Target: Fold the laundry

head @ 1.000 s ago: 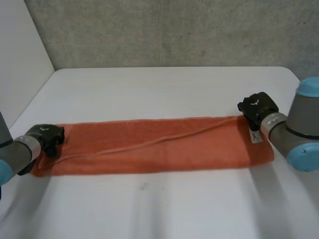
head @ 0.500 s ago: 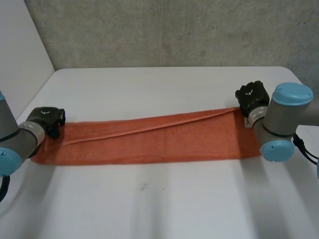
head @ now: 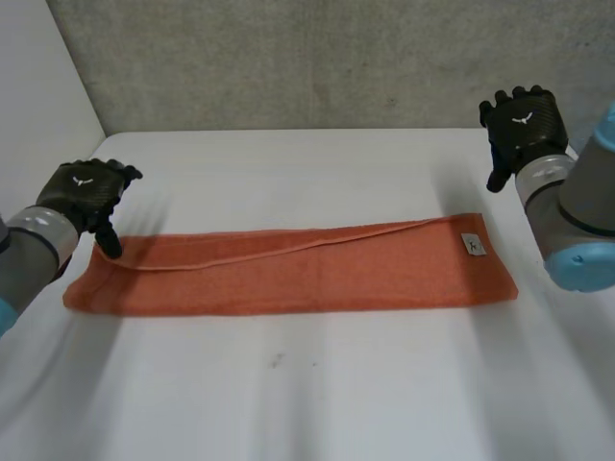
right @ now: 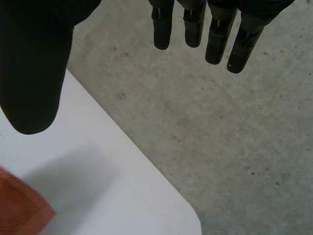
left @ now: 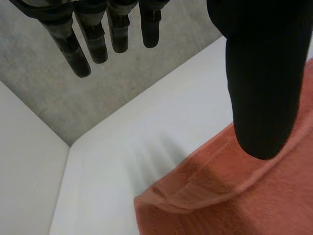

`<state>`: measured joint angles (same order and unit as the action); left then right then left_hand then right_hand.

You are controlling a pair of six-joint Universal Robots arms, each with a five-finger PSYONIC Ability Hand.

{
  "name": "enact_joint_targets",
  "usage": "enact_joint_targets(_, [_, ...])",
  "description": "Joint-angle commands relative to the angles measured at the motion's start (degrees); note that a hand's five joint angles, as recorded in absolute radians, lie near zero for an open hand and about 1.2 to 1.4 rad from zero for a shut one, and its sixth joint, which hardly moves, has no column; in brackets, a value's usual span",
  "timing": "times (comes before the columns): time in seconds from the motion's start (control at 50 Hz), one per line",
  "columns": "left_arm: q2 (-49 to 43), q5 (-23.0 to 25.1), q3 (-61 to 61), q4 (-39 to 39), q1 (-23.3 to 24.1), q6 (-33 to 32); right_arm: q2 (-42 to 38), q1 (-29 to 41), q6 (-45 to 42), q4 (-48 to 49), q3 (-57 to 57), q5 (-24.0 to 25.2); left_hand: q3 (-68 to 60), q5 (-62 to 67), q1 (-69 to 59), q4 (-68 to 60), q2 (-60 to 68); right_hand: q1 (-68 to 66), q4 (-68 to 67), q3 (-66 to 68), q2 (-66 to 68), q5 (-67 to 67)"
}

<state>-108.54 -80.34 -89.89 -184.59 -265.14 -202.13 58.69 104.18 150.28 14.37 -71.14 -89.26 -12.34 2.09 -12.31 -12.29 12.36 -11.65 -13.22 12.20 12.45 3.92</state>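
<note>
An orange towel [head: 298, 272] lies folded into a long strip across the white table [head: 317, 173], with a small white label [head: 473, 246] near its right end. My left hand [head: 85, 193] hovers just above the strip's left far corner, fingers straight, holding nothing. Its own wrist view shows the thumb [left: 261, 93] over the towel's corner [left: 195, 200] and the fingers [left: 112, 29] spread apart. My right hand [head: 520, 126] is lifted above and behind the right end, fingers spread and empty. The right wrist view shows the fingers [right: 215, 29] straight and a towel corner [right: 19, 210] below the thumb.
A grey concrete wall [head: 317, 58] stands behind the table. A white side wall [head: 38, 106] runs along the table's left edge. The table's rounded far right corner [right: 190, 220] lies below my right hand.
Both hands have let go of the towel's far corners, opened, and risen off it. A loose edge still runs slantwise across the strip.
</note>
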Motion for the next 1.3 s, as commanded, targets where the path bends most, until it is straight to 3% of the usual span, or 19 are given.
enact_joint_targets(0.02, [4.12,2.64,-8.45,5.01,-1.08,-2.91,6.44,-0.47,0.27,-1.89,-13.30,4.26,-22.23,22.47,-22.26,-22.27,22.21,1.65,3.22,-2.20,-2.45,-3.92])
enact_joint_targets(0.08, [3.77,2.64,-8.81,6.97,-1.61,-4.32,6.70,-0.65,0.27,-1.98,-15.43,5.15,-22.77,23.02,-22.80,-22.82,22.75,1.65,3.22,-2.20,-2.45,-3.92])
enact_joint_targets(0.16, [1.23,2.55,-9.07,11.09,-4.85,-7.74,7.40,-3.01,-0.08,-1.10,-19.90,6.02,-38.87,39.11,-38.90,-38.91,38.85,1.65,3.22,-2.20,-2.45,-3.92])
enact_joint_targets(0.22, [-0.53,2.73,-8.63,11.36,-6.53,-8.46,7.41,-4.16,-0.25,-1.01,-20.79,6.90,-40.27,40.51,-40.30,-40.31,40.25,1.65,3.22,-2.20,-2.45,-3.92])
enact_joint_targets(0.26, [-2.98,2.73,-7.15,10.84,-7.06,-8.46,7.32,-4.25,-0.34,-1.01,-20.88,7.25,-28.75,28.99,-28.78,-28.79,28.73,1.65,3.22,-2.20,-2.45,-3.92])
enact_joint_targets(0.42, [-10.38,2.55,1.04,7.67,-7.33,-8.37,6.70,-3.99,-0.52,-1.01,-21.32,7.17,-12.85,13.09,-12.88,-12.89,12.83,1.65,3.22,-2.20,-2.45,-3.92])
enact_joint_targets(0.46, [-14.14,2.29,6.11,6.71,-7.33,-8.46,6.79,-3.90,-0.43,-1.10,-21.58,7.17,2.34,-2.09,2.31,2.29,-2.36,1.65,3.22,-2.20,-2.45,-3.92])
enact_joint_targets(0.52, [-16.26,2.55,11.04,6.79,-7.15,-7.67,6.97,-4.25,-0.34,-1.10,-22.81,7.25,2.34,-2.09,2.31,2.29,-2.36,1.65,3.22,-2.20,-2.45,-3.92])
enact_joint_targets(0.66, [-15.56,2.55,11.32,7.05,-6.97,-5.12,8.28,-4.43,-0.34,-1.01,-26.77,8.57,2.34,-2.09,2.31,2.29,-2.36,1.65,3.22,-2.20,-2.45,-3.92])
enact_joint_targets(0.84, [-9.24,3.17,-0.28,6.44,-6.71,-3.80,12.15,-6.80,-0.43,-0.84,-32.48,13.85,2.34,-2.09,2.31,2.29,-2.36,0.55,2.12,-1.11,-1.35,-2.83])
enact_joint_targets(0.98, [-5.11,3.08,-6.25,3.02,-5.83,-3.36,10.66,-9.96,-0.60,0.74,-32.14,17.53,2.34,-2.09,2.31,2.29,-2.36,-16.89,-15.32,16.33,16.08,14.61])
enact_joint_targets(1.2, [-3.35,3.08,-8.72,-1.47,-3.99,-3.09,3.54,-11.19,-3.94,3.91,-29.76,17.80,2.34,-2.09,2.31,2.29,-2.36,-34.73,-33.16,34.18,33.93,32.46])
enact_joint_targets(1.3, [-3.26,3.08,-8.72,-1.56,-3.99,-3.01,2.75,-11.81,-3.94,3.82,-28.97,17.89,2.34,-2.09,2.31,2.29,-2.36,-33.78,-32.21,33.22,32.97,31.50])
